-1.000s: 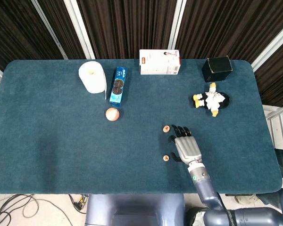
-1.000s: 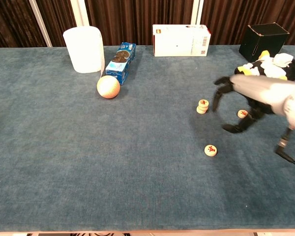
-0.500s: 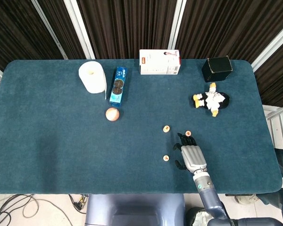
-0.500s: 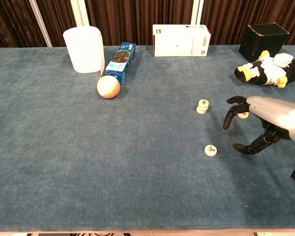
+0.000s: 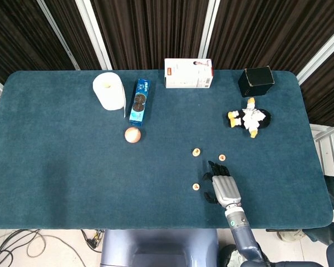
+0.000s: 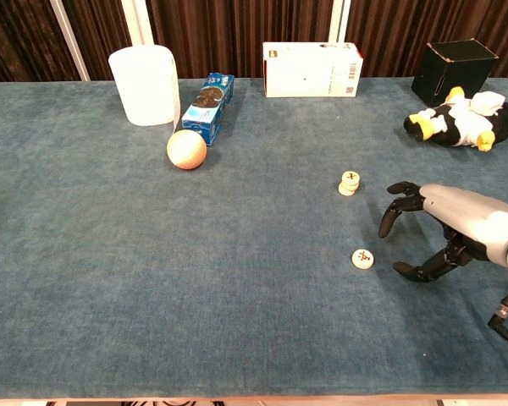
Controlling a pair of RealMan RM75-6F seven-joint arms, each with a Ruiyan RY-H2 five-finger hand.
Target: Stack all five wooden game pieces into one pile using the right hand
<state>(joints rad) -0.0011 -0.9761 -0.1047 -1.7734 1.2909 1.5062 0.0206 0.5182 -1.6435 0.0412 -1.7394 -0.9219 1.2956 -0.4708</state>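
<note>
A short pile of round wooden pieces [image 5: 196, 152] [image 6: 350, 183] stands near the middle of the blue table. One single piece [image 5: 222, 158] lies to its right, just beyond my right hand's fingertips; the chest view hides it behind the hand. Another single piece [image 5: 196, 187] [image 6: 363, 259] lies closer to the front edge, just left of the hand. My right hand [image 5: 222, 186] [image 6: 444, 224] hovers palm down between the two single pieces, fingers spread and arched, holding nothing. Only a fingertip of the left hand shows, at the left edge of the head view.
Along the back stand a white paper roll [image 5: 109, 90], a blue cookie pack [image 5: 139, 101], a white carton [image 5: 188, 73] and a black box [image 5: 256, 81]. An orange ball [image 5: 132, 134] lies left of the pile. A plush penguin [image 5: 249, 118] lies at the right.
My right hand has drawn back toward the table's front edge, uncovering the single piece that lay under its fingers. The pieces themselves have not moved.
</note>
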